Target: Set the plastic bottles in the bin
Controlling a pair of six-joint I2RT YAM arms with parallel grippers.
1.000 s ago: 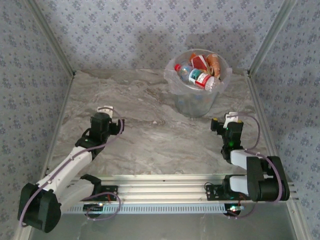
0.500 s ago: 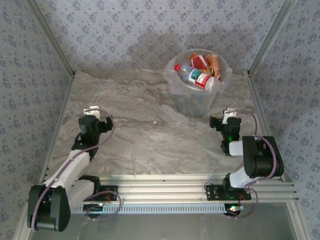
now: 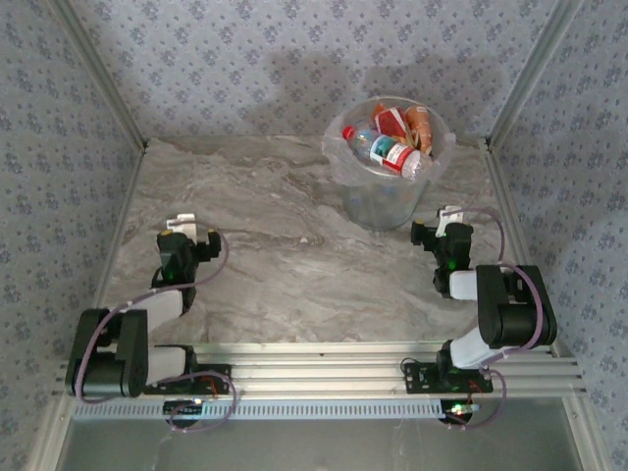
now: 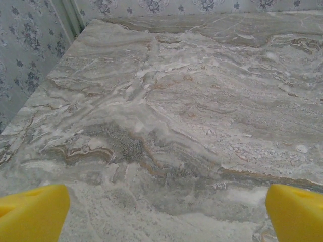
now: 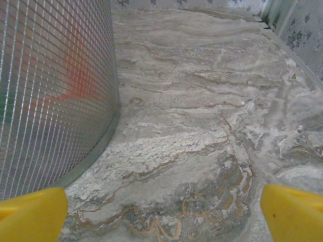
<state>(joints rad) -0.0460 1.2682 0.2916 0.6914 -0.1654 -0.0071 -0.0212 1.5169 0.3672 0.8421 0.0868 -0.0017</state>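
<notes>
The bin (image 3: pixel 388 201) stands at the back right of the table, a translucent bucket with a clear liner. A plastic bottle (image 3: pixel 392 152) with a red label and some red and orange packaging are piled inside it up to the rim. My left gripper (image 3: pixel 180 224) is folded back near the left edge of the table, open, with only bare marble between its yellow fingertips (image 4: pixel 33 214). My right gripper (image 3: pixel 449 214) sits just right of the bin, open and empty; in its wrist view the bin's gridded wall (image 5: pixel 50 91) rises close on the left, with a yellow fingertip (image 5: pixel 295 212) at the lower right.
The marble tabletop (image 3: pixel 285 245) is bounded by aluminium rails left and right (image 3: pixel 505 196) and patterned walls behind. The arm bases sit on the rail at the near edge (image 3: pixel 314 378).
The left arm has pulled back and to the left, folding up near its base. The right arm has moved only slightly. The bin and bottle have not moved.
</notes>
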